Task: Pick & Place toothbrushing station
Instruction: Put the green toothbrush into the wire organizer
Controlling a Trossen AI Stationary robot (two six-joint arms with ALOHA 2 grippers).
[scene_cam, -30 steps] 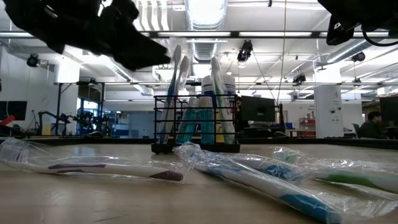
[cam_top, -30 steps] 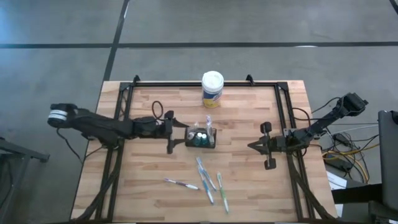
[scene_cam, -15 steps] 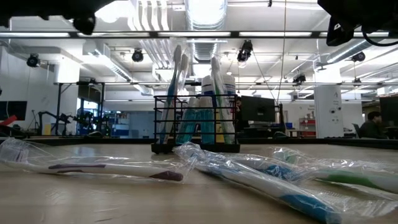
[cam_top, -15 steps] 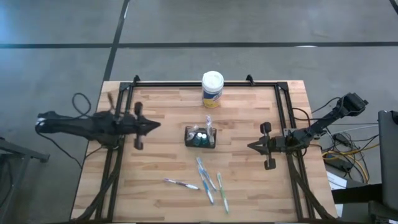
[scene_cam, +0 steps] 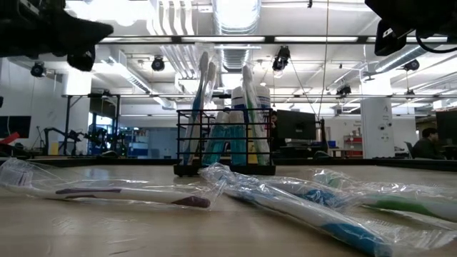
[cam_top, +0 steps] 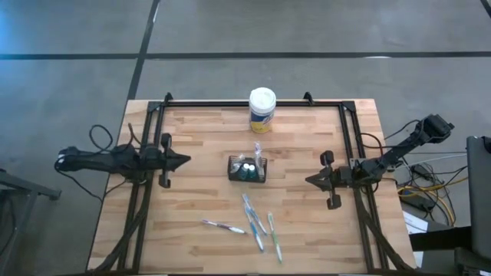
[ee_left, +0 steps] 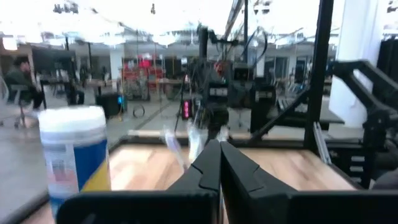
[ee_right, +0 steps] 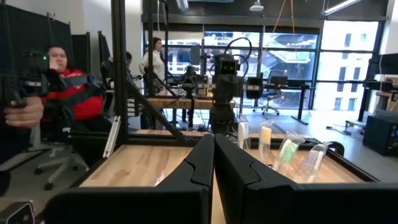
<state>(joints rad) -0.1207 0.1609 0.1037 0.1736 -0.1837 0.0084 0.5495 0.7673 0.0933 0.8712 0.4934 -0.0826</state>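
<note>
step: between picks, four toothbrushes loose | caddy [cam_top: 248, 169] mid-table, near toothbrushes [cam_top: 258, 223] | left gripper [cam_top: 182, 160] at left edge, jaws pressed together, empty | right gripper [cam_top: 310, 180] likewise | next: reach toothbrush

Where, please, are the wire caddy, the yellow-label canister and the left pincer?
wire caddy [cam_top: 248, 169], high view, on its mesh rim.
yellow-label canister [cam_top: 262, 100], high view, on its white lid.
left pincer [cam_top: 184, 160], high view, at its shut tips.
</note>
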